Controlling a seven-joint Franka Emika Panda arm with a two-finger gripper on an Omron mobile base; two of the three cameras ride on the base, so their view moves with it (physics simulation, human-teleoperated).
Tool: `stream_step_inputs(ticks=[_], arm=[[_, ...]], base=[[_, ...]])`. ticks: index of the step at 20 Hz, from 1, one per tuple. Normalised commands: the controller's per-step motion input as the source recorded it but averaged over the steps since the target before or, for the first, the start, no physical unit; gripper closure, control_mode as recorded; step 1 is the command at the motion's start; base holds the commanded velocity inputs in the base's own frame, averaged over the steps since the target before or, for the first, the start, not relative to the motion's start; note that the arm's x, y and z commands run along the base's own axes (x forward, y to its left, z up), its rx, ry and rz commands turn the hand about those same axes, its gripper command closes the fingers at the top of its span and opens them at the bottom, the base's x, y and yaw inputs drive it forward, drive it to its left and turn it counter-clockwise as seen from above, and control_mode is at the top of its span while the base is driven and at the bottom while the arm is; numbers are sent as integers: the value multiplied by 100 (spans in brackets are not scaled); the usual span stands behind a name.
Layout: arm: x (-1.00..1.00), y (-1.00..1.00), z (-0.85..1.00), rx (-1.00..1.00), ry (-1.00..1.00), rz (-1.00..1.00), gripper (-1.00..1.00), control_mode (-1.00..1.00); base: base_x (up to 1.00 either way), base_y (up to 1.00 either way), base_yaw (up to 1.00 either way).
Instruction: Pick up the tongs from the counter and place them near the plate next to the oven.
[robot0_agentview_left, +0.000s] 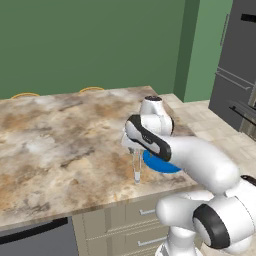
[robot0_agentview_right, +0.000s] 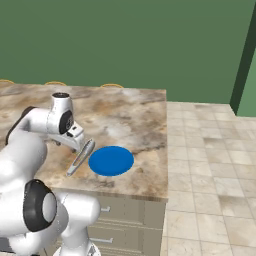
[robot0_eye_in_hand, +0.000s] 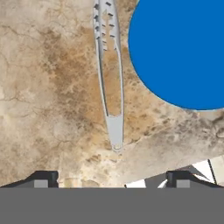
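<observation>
2 narrow arms of the tongs (robot0_eye_in_hand: 109, 74) lie flat on the counter (robot0_agentview_left: 55, 140) just beside the blue plate (robot0_eye_in_hand: 183, 48), joined end toward the wide-open, empty gripper (robot0_eye_in_hand: 111, 179).

Silver-grey tongs (robot0_eye_in_hand: 109, 74) are lying beside a bright blue plate (robot0_eye_in_hand: 183, 48) on the beige-and-brown marbled counter (robot0_eye_in_hand: 48, 96).
</observation>
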Motion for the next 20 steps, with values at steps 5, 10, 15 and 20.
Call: stream_step_inputs(ticks=[5,10,15,20], arm=[[-90,-10,93,-2,0,-6,-100,-100],[-81,-31,78,-8,0,-3,-100,-100],[-37,-73,28,-11,0,0,-100,-100],[-23,-73,7,-6,0,0,-100,-100]], base=[[0,0,0],[0,0,0],[0,0,0],[0,0,0]])
